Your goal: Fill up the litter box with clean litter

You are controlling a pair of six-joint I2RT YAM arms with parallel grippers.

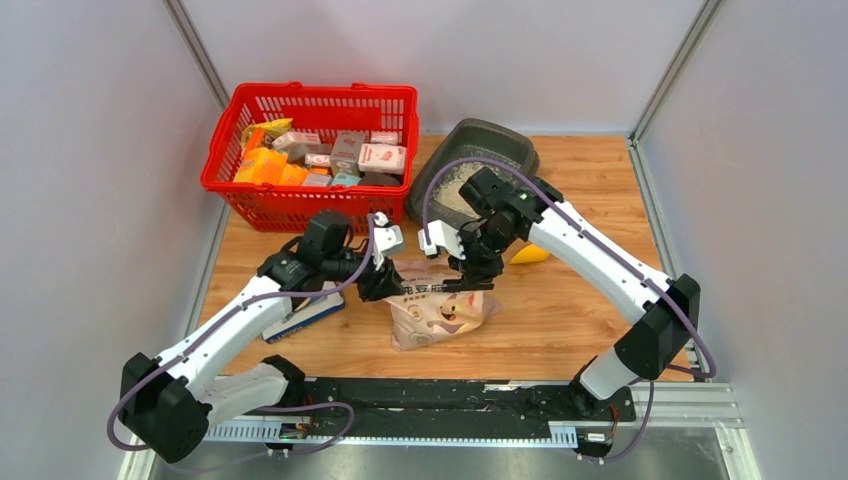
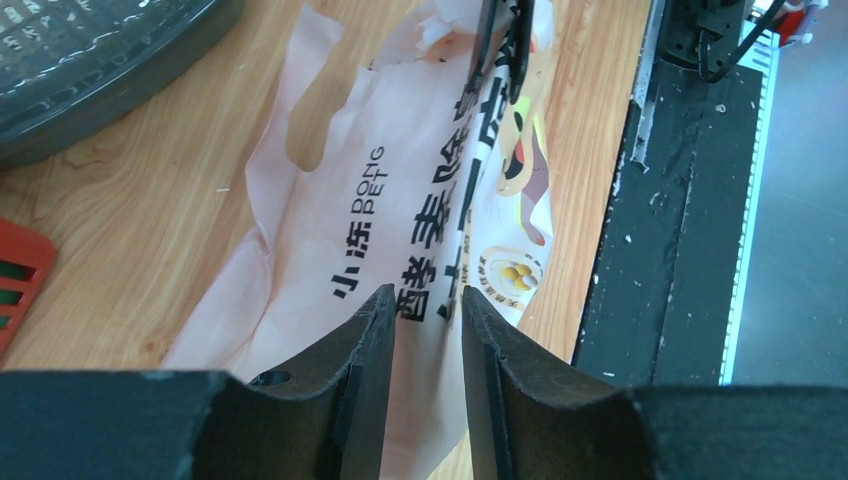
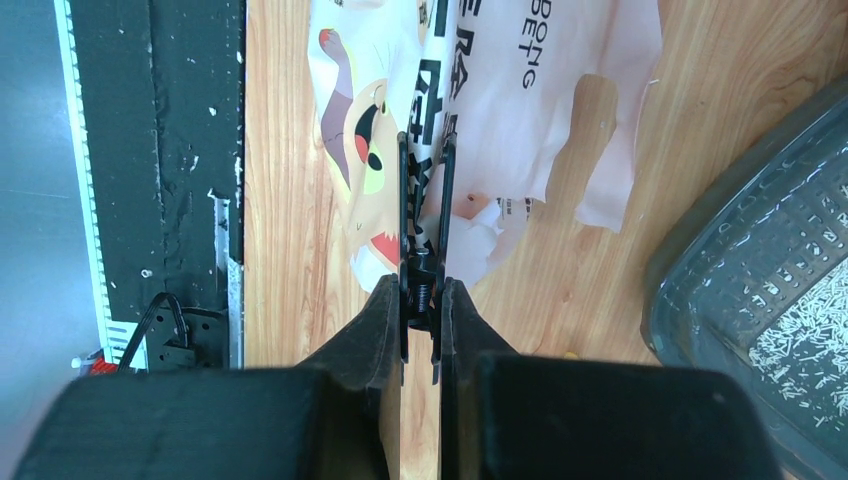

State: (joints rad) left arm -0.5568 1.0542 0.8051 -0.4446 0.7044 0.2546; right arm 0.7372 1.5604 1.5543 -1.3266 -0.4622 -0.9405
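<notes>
Litter (image 1: 452, 192) covers part of the litter box (image 1: 495, 132) floor. The box sits at the far side of the table (image 1: 580, 320), just right of the red basket (image 1: 310, 200). I read the right gripper (image 3: 420, 288) as clamped on a thin black two-plate piece (image 3: 403, 200) over the bag (image 1: 440, 312). The left gripper (image 2: 428, 305) fingers nearly meet at the bag; I cannot tell whether they grasp it.

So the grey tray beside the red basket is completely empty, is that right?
Not empty. The grey litter box does sit beside the red basket, but a patch of pale litter lies inside it. The top external view shows this, and the right wrist view catches some of the granules too.
</notes>
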